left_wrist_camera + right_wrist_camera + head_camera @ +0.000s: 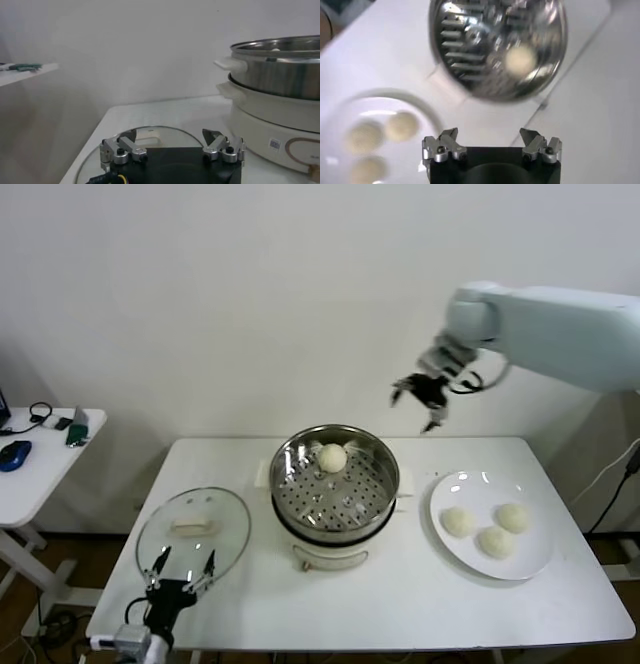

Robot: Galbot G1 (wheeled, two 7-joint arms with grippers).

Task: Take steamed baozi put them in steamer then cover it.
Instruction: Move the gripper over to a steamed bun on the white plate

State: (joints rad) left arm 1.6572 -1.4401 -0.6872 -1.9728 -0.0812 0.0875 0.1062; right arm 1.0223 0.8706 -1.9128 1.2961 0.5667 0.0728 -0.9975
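Observation:
The steel steamer (335, 484) stands mid-table on its cream base; one baozi (332, 457) lies on its perforated tray at the back. It also shows in the right wrist view (520, 59) and the steamer in the left wrist view (277, 70). Three more baozi (495, 541) lie on the white plate (530, 562) to the right, seen too in the right wrist view (400, 125). My right gripper (418, 398) is open and empty, high above the table behind the steamer and plate. My left gripper (182, 567) is open and empty, low at the near edge of the glass lid (190, 527).
The glass lid lies flat on the table left of the steamer, its handle up (150, 134). A small white side table (40, 454) with a blue mouse and small items stands at the far left. A white wall is close behind the table.

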